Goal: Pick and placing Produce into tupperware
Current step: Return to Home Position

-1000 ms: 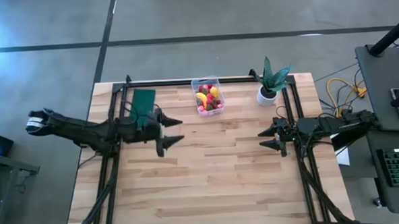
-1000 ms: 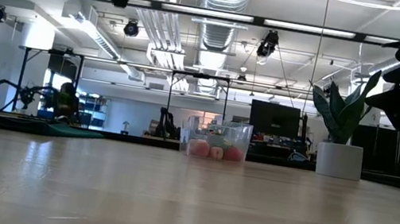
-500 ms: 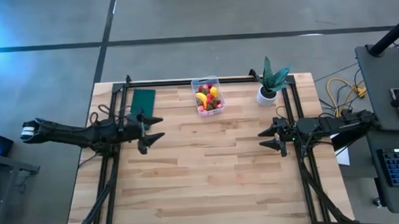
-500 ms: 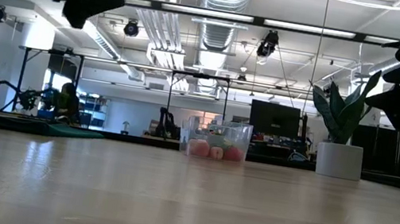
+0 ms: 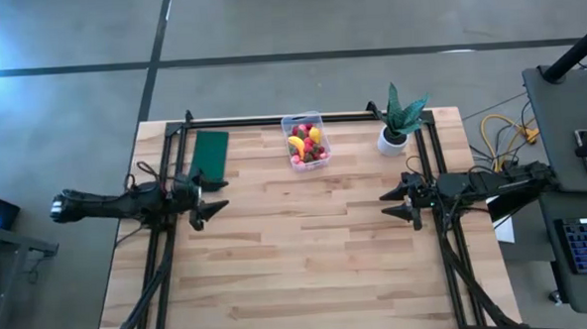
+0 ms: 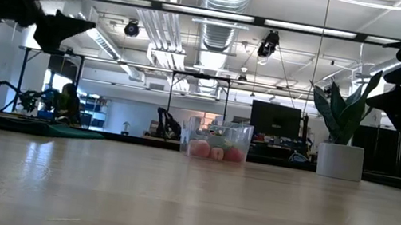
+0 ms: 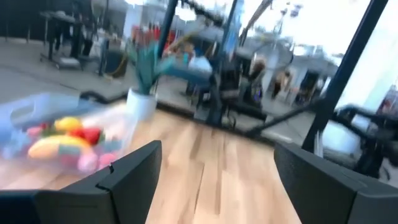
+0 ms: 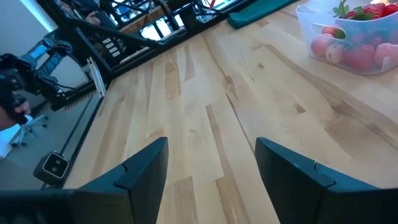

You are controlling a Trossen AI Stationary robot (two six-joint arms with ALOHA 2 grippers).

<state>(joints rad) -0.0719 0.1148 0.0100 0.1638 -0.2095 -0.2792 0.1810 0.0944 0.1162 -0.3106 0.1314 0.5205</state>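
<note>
Pale wooden worktop (image 5: 308,263) stretches out below my two arms. My left hand (image 5: 212,196) hangs above its left part, near the dark green pad (image 5: 210,148), fingers spread wide and holding nothing. My right hand (image 5: 387,204) hovers over the right part, also wide and empty. At the far edge between them, the clear tupperware (image 5: 292,122) holds the strawberries (image 5: 313,156), banana (image 5: 296,145) and lemon (image 5: 315,135). To its right stands a potted plant (image 5: 396,125).
</note>
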